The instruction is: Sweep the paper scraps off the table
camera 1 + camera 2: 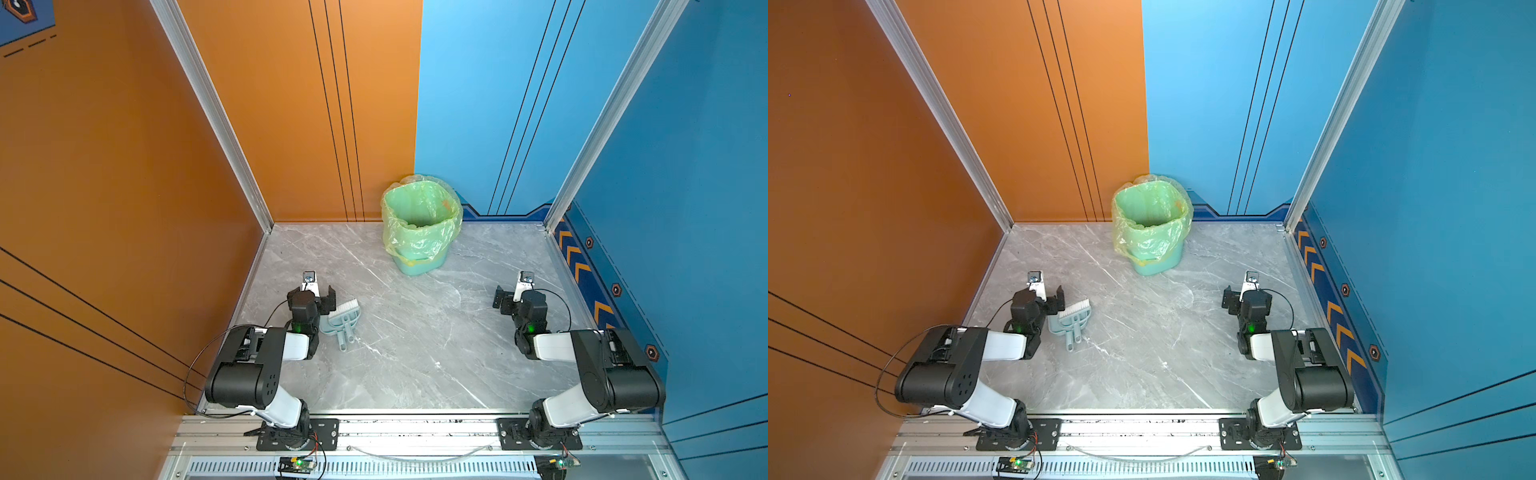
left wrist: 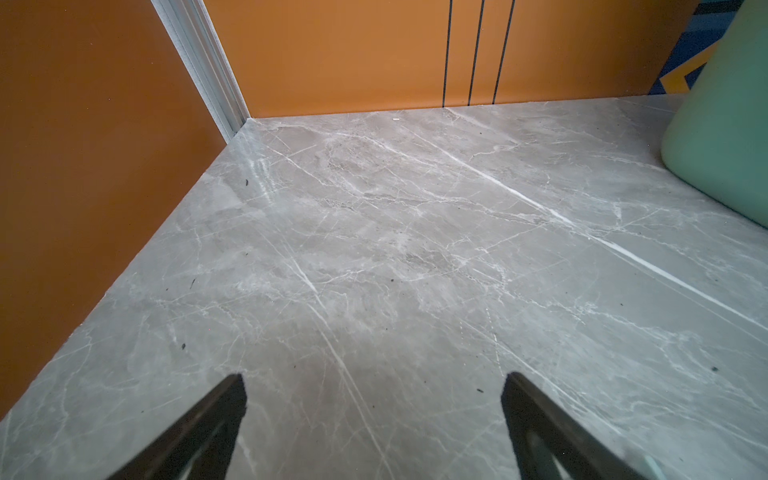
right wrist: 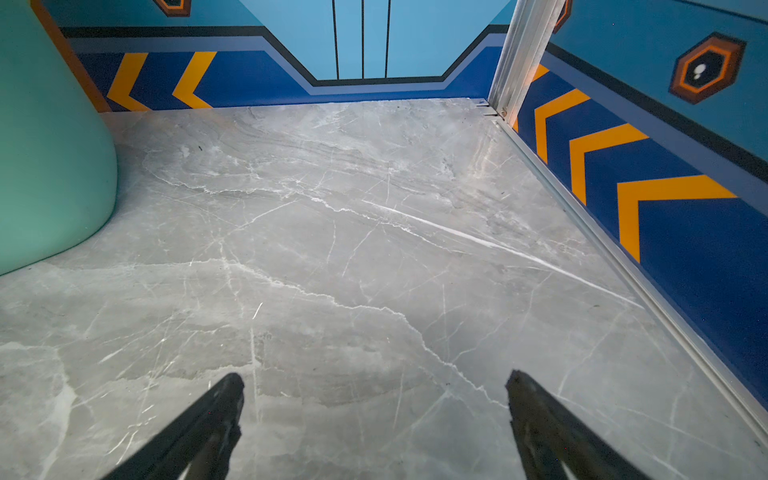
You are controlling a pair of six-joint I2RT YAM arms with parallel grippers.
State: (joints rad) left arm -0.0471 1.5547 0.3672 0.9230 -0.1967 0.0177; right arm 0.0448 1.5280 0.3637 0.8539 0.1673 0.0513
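Grey marble table (image 1: 415, 357) bears no paper scraps, so sweeping looks done; left gripper (image 2: 372, 380) and right gripper (image 3: 374, 380) gape empty.

Robot test cell in a lab, not a lived-in room. Grey marble-patterned worktop (image 1: 415, 365) boxed in by aluminium rails (image 1: 208, 104) and printed wall panels: orange panel (image 1: 104, 166), blue panel (image 1: 685, 166) with chevron trim. Left arm (image 1: 257, 370) and right arm (image 1: 602, 370) bolted to the front rail (image 1: 415, 428). Bare circuit board (image 1: 297, 462) below it, green light on.
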